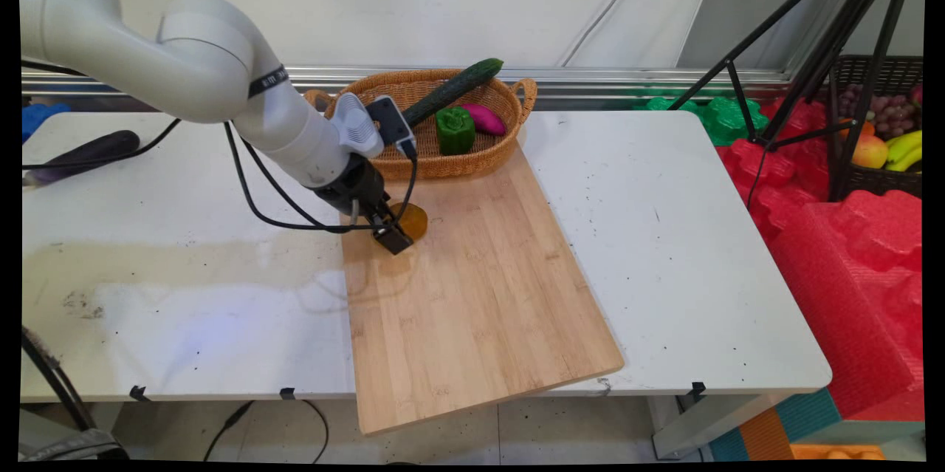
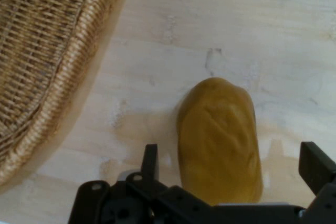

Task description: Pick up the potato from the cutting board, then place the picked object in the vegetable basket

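Note:
A yellow-brown potato (image 1: 415,220) lies on the far left part of a wooden cutting board (image 1: 480,295), just in front of a wicker basket (image 1: 509,100). My gripper (image 1: 394,233) is low over the potato and open. In the hand view the potato (image 2: 220,135) sits between the two fingers, with a gap on each side: the left finger (image 2: 150,162) and the right finger (image 2: 315,165) both stand clear of it. The basket wall (image 2: 47,66) fills the upper left of that view.
The basket holds a cucumber (image 1: 452,91), a green pepper (image 1: 455,131) and a purple sweet potato (image 1: 484,119). A dark eggplant (image 1: 81,154) lies at the table's far left. A black tripod (image 1: 812,51), red foam (image 1: 849,272) and a fruit crate (image 1: 886,132) stand to the right.

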